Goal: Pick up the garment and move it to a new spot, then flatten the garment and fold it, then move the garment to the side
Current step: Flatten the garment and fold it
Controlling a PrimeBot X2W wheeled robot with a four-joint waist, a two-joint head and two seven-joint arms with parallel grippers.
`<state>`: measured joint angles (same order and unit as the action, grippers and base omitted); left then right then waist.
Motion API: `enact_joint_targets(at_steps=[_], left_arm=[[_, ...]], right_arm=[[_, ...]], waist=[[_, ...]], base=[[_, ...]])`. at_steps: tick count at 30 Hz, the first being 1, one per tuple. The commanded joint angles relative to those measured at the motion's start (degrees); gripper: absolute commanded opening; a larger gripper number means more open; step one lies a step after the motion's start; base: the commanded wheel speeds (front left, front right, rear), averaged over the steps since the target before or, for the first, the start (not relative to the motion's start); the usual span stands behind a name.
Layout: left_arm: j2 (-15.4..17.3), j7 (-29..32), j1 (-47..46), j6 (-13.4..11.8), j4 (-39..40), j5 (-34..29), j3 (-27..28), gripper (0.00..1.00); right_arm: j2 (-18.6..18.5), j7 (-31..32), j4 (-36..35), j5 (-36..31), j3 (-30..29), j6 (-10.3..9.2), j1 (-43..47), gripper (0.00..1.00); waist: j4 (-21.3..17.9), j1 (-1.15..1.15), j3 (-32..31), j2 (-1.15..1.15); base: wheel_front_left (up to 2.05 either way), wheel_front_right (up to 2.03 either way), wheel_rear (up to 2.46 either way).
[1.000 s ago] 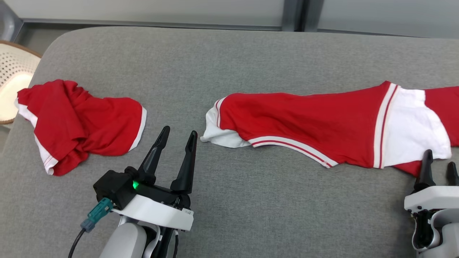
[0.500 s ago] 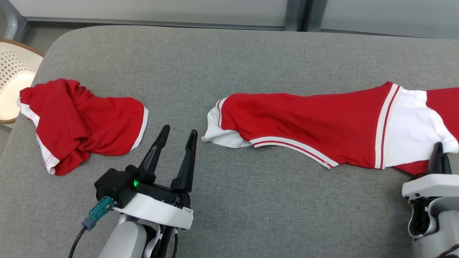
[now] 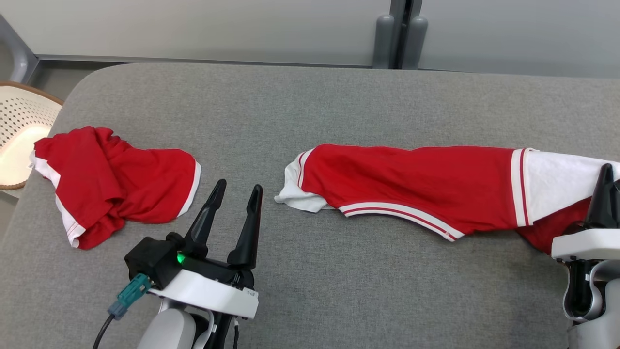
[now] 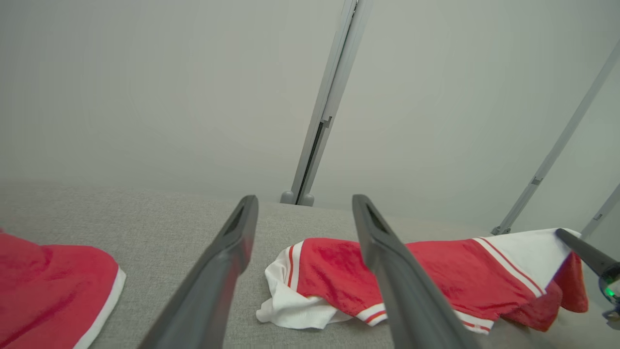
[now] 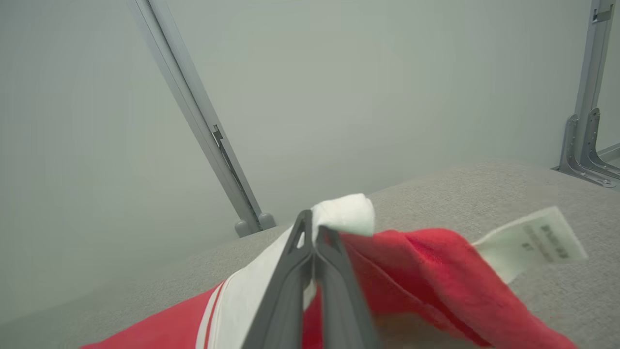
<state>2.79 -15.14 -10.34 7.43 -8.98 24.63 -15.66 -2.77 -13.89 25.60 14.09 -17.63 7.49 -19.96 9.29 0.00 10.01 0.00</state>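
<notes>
The garment (image 3: 411, 179), red with white panels and striped trim, lies stretched across the grey cushioned surface (image 3: 310, 97) from the middle to the right edge. Its right end is raised off the surface, pinched in my right gripper (image 3: 607, 169), which is shut on the white cloth. The right wrist view has the closed fingers (image 5: 312, 220) clamping white and red fabric (image 5: 416, 257), with a care label (image 5: 533, 237) hanging out. My left gripper (image 3: 239, 186) stands open and holds nothing, just left of the garment's white near end (image 4: 295, 310).
A second red and white garment (image 3: 116, 179) lies crumpled at the left of the surface. A perforated cream basket (image 3: 19, 121) stands off the left edge. Grey wall panels and a post (image 3: 399, 34) rise behind the surface.
My right gripper has shut on the garment's white right end and lifted it, pulling the cloth tauter. The head view has shifted. The left gripper has stayed put.
</notes>
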Motion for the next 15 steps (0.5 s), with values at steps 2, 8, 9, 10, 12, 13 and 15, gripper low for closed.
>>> enact_joint_targets(at_steps=[2,8,9,10,12,13,15], left_arm=[[0.2,0.0,0.5,0.1,0.0,0.6,0.2,1.00],[0.2,0.0,0.4,0.1,0.4,1.1,0.1,1.00],[0.2,0.0,0.2,0.1,0.4,1.1,0.0,1.00],[0.2,0.0,-0.1,0.1,0.4,1.2,-0.1,1.00],[0.2,0.0,-0.7,0.1,0.5,1.4,-0.4,1.00],[0.2,0.0,-1.0,0.1,0.6,1.6,-0.6,1.00],[0.2,0.0,-1.2,0.1,0.7,1.8,-0.7,1.00]], right_arm=[[-0.2,2.0,-2.4,-0.8,0.5,0.00,0.8,0.00],[-0.2,5.6,-8.5,-1.9,2.2,0.00,-0.5,0.00],[-0.2,6.4,-9.5,-2.5,2.6,0.00,-1.2,0.00],[-0.2,7.1,-10.3,-3.5,3.1,0.00,-1.9,0.00],[-0.2,9.0,-11.5,-5.5,3.8,0.00,-3.7,0.00],[-0.2,10.0,-11.9,-7.1,4.1,0.00,-4.9,0.00],[-0.2,11.0,-12.2,-8.5,4.4,0.00,-6.3,0.00]], waist=[[0.8,0.00,-0.6,0.00],[2.0,0.00,0.4,0.00],[2.3,0.00,0.7,0.00],[2.6,0.00,1.1,0.00],[3.4,0.00,2.0,0.00],[3.8,0.00,2.6,0.00],[4.3,0.00,3.2,0.00]], base=[[0.00,0.00,0.00],[0.00,0.00,0.00],[0.00,0.00,0.00],[0.00,0.00,0.00],[0.00,0.00,0.00],[0.00,0.00,0.00],[0.00,0.00,0.00]])
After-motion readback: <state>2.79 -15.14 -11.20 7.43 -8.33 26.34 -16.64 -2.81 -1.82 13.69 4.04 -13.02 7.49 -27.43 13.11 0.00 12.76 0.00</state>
